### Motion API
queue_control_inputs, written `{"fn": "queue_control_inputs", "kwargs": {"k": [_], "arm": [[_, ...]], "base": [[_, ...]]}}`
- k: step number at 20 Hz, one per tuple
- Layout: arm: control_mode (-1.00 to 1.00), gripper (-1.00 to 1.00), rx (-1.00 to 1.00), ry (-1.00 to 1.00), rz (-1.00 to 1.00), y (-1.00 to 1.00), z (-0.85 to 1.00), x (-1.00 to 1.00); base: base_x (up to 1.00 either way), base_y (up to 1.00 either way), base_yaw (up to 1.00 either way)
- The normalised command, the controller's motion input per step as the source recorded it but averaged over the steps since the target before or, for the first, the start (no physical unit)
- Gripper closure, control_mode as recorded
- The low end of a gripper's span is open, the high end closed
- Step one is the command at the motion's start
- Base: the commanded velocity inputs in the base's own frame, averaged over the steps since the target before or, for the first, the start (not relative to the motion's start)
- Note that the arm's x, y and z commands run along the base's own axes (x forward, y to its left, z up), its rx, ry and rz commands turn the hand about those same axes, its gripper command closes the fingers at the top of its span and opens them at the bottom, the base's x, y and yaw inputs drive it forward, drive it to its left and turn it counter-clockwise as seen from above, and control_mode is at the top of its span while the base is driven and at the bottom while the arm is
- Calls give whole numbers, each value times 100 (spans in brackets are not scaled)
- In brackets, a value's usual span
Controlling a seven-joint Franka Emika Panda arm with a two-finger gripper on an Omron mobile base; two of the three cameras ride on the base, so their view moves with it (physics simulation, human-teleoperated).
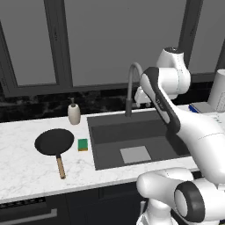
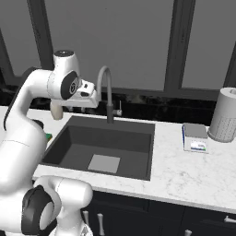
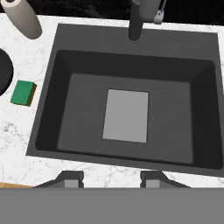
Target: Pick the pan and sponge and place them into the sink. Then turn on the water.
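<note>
Empty hand (image 3: 111,178), fingers wide, above the dark grey recessed sink (image 3: 48,135).
Swing left; grip the round black wooden-handled pan (image 1: 54,142) at its rim, sparing the green-yellow sponge (image 1: 83,144).

The white arm rose from its base, folded at a dark elbow joint, and reached forward and up, its wrist turned so that the hand pointed downward. The gripper (image 3: 112,178) hung in the air with nothing between its fingers. In the hand view the two dark fingertips (image 3: 70,179) stood well apart, the jaws spread wide. In the base views the hand (image 2: 87,96) sat level beside the upper joint
</note>
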Motion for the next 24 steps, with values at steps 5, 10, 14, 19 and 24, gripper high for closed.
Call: {"fn": "queue_control_inputs", "kwargs": {"k": [5, 10, 14, 19, 24], "arm": [[-100, -100, 0, -6, 0, 77, 0, -26], [-100, -100, 0, -3, 4, 100, 0, -35], [-100, -100, -6, 10, 16, 100, -3, -7], [-100, -100, -12, 23, 23, 98, -26, 13], [-100, -100, -20, 3, 3, 43, -32, 11]], "base": [[0, 0, 0], [0, 0, 0], [0, 0, 0], [0, 0, 0], [0, 0, 0]]}}
